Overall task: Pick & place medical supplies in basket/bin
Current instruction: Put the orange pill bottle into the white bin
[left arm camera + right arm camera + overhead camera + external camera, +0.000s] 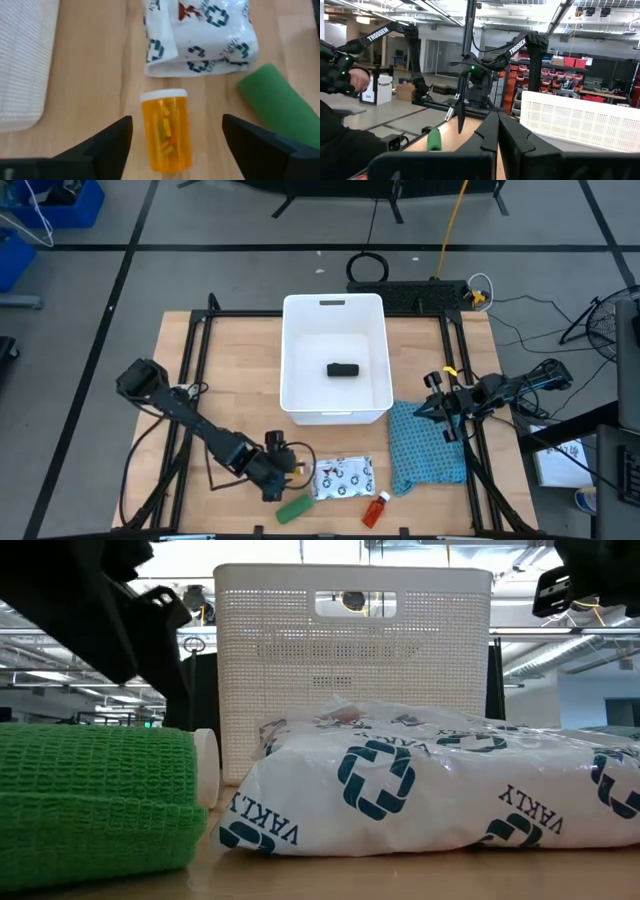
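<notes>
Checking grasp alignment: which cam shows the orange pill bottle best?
Left wrist view: the orange pill bottle lies on its side, white cap toward the white pouch, between the open fingers of the left gripper. In the high view the gripper partly hides it; the low view shows only its white cap; the right wrist view doesn't show it.

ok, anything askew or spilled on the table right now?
Nothing spilled. The orange pill bottle lies on its side, cap on, between the open left gripper fingers. The white pouch is crumpled, one edge folded over. Otherwise nothing stands out.

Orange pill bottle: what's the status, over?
Left gripper open, fingers straddling orange pill bottle lying on table. Right gripper shut, waiting beside white tub. Nothing blocking.
</notes>
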You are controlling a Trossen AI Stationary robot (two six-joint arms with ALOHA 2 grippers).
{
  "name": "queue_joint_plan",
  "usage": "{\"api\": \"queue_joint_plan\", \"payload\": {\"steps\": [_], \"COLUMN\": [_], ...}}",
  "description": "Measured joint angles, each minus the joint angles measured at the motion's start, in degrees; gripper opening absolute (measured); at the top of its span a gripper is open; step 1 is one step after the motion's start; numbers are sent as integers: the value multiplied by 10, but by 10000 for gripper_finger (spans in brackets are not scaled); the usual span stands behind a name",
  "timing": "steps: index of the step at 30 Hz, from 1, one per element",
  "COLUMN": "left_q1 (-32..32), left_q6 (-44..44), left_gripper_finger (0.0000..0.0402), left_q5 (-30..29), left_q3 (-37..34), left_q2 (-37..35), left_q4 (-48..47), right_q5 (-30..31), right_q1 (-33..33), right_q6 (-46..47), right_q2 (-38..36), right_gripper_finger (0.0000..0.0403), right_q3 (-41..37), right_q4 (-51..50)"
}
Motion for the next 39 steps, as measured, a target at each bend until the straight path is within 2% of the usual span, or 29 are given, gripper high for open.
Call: {"api": "queue_joint_plan", "payload": {"steps": [3,7,12,19,23,30,32,36,39], "left_q1": [6,12,22,30,34,33,33,21,4], "left_q6": [1,0,-7,8,37,79,90,120,139], "left_gripper_finger": [333,336,323,300,267,150,128,124,144], "left_q5": [16,41,60,65,63,61,59,56,17], "left_q3": [-1,0,0,0,-2,-2,-2,-2,-2], "left_q2": [20,56,90,86,71,40,29,-5,-42], "left_q4": [-5,9,8,6,-4,-1,-3,-12,-37], "right_q5": [0,0,0,0,0,0,0,0,0], "right_q1": [0,0,0,0,0,0,0,0,0], "right_q6": [0,2,2,6,7,7,6,5,4], "right_q2": [0,0,0,0,0,0,0,0,0], "right_gripper_finger": [0,0,0,0,0,0,0,0,0], "right_q3": [0,0,0,0,0,0,0,0,0], "right_q4": [0,-6,-7,-9,-9,-9,-9,-9,-9]}}
